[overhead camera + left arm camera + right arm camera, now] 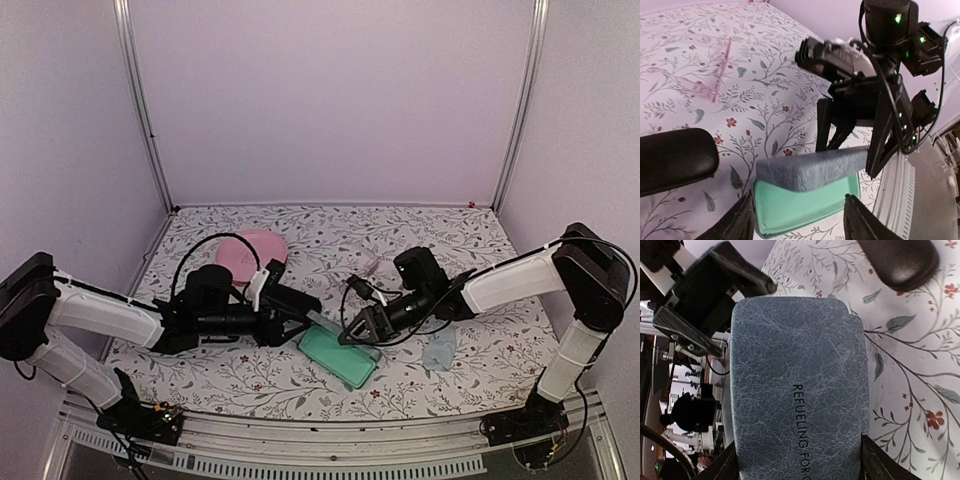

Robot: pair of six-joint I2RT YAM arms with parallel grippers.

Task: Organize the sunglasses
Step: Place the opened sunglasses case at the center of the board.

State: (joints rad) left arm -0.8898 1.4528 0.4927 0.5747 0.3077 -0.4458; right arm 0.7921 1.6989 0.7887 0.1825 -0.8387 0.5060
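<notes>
Sunglasses (366, 263), the pale pink pair, lie on the table (470, 235) just above centre of the top view. Right gripper (350, 334) clamps the raised lid of the case (345, 358) at centre. Left gripper (800, 220) is part open above the left end of the case.

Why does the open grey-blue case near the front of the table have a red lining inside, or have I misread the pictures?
You have misread one thing: the lining is mint green, not red. The left wrist view shows it plainly beneath the raised lid of the grey-blue case, and the top view shows the same green. The rest is right: the case is open and lies near the front.
</notes>
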